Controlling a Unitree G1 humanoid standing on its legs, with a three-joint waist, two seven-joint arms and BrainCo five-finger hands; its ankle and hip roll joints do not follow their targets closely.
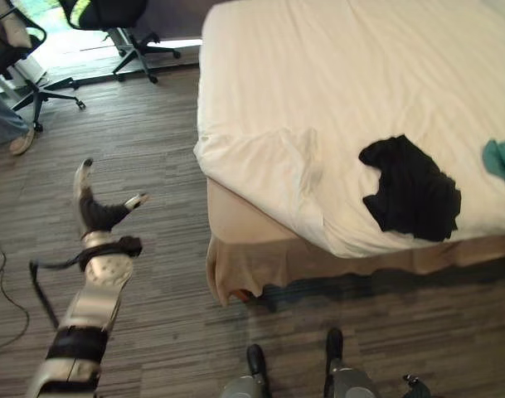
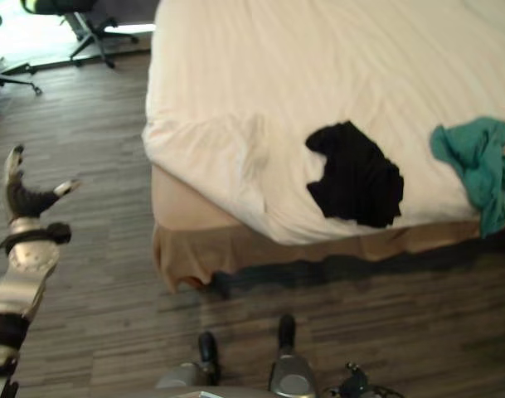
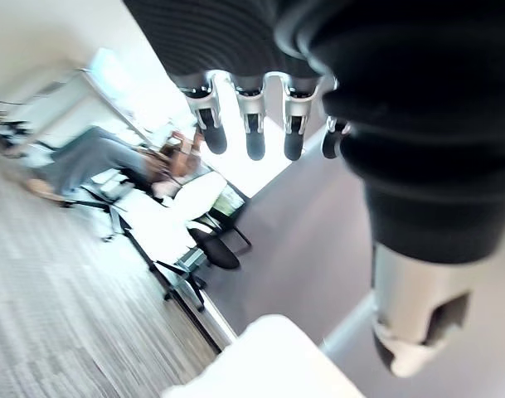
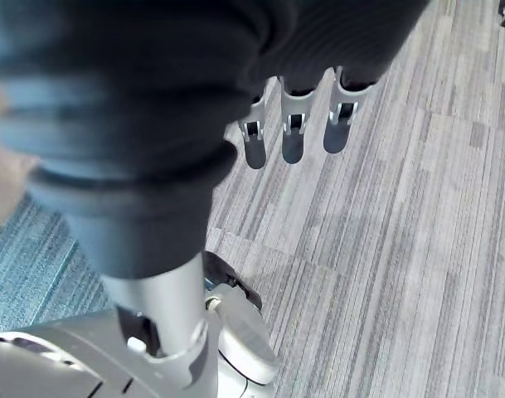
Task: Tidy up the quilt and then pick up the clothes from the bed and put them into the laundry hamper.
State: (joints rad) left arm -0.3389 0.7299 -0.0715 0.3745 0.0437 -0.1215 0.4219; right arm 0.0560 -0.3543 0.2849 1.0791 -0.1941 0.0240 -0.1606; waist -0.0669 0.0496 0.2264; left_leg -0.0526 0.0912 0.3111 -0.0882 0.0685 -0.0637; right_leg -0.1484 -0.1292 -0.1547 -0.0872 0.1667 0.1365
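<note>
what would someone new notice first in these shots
Probably the black garment, crumpled near the front edge of the white quilt on the bed. A teal garment lies to its right, drooping over the same edge. The left hand hangs open above the wood floor, left of the bed corner.

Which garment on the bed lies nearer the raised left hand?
The black garment, near the bed's foot edge; the teal one lies farther right, away from the left hand.

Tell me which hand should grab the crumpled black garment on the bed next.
Right, probably. The left hand is raised and open over the floor beside the bed, while the right hand hangs open, pointing at the floor. The crumpled black garment lies near the bed's front edge.
</note>
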